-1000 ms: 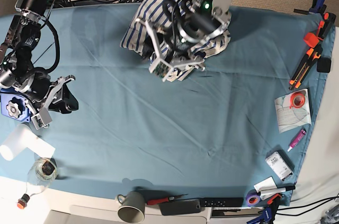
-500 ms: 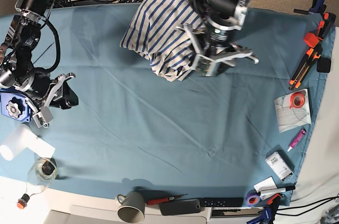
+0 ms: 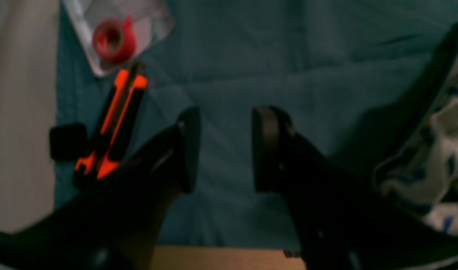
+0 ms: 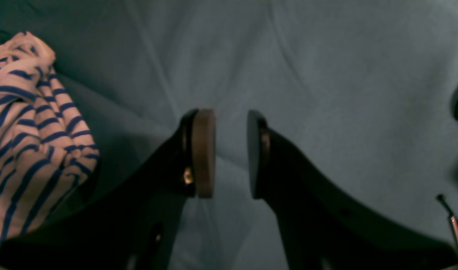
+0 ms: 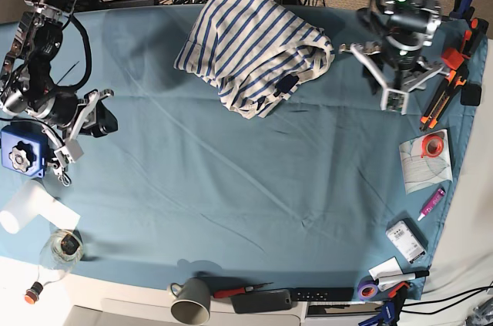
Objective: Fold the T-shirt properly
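The left gripper (image 5: 394,78) has swung clear of the T-shirt (image 5: 250,52) — jaws apart and empty, like the right gripper (image 5: 68,137) — leaving the shirt bunched, so folding looks barely begun.

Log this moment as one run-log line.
T-shirt: bunched heap, far table edge, unfolded | left claw: open, empty, right of heap | right claw: open, empty, over table cloth
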